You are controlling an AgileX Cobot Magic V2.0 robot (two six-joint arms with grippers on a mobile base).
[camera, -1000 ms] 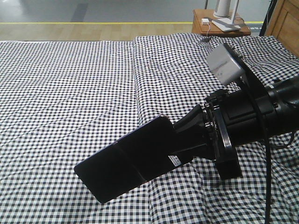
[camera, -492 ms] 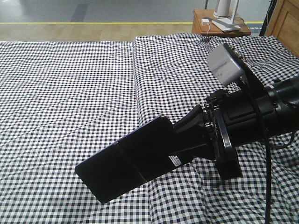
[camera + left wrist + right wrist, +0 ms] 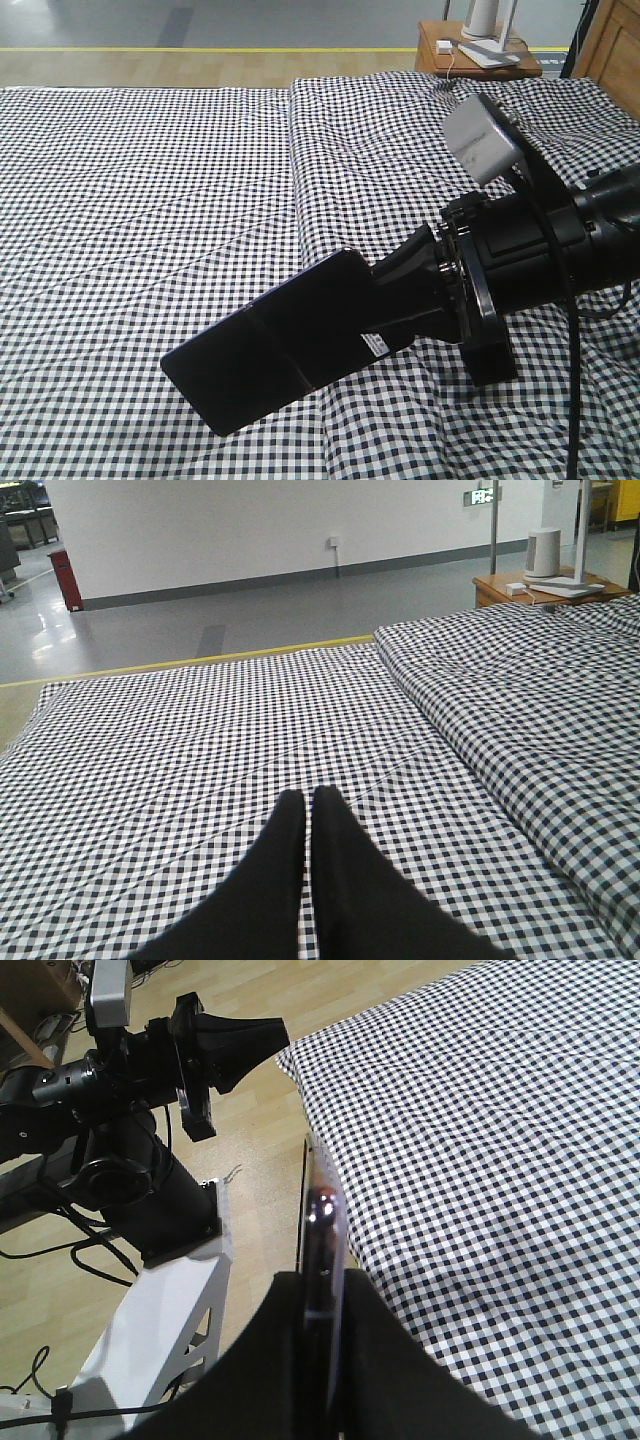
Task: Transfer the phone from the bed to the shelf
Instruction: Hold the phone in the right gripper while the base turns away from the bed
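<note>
Here the phone (image 3: 275,350) hangs tilted over the near part of the bed (image 3: 150,160). Its free end is low toward the near left. Its other end is clamped in the right gripper (image 3: 388,300), whose 2 black fingers press tight against its faces. A crease crosses its glossy middle, and a small white sticker (image 3: 372,343) sits just beside the fingers. Whether its low corner touches the cloth cannot be told from the front view.

In the right wrist view the phone (image 3: 322,1240) shows edge-on only, a thin pinkish strip between the fingers (image 3: 380,1360), blurred at its tip. The fingers cover the gripped end in both views.

The left gripper (image 3: 306,825) hovers above the cloth with its 2 fingers closed together, only a hairline slit between them and nothing in it. The right wrist view shows the left gripper (image 3: 235,1045) off the bed's edge, with wood floor (image 3: 260,1160) behind it and the robot's white base (image 3: 165,1310) nearby.

A long raised fold (image 3: 297,180) runs from the far edge toward the phone. Past the far right corner stands a small wooden bedside table (image 3: 428,60) carrying white things too small to name. An orange-brown cabinet (image 3: 612,40) is cut off by the picture's right edge. A grey box (image 3: 483,138) on the right arm hides some cloth behind it.
</note>
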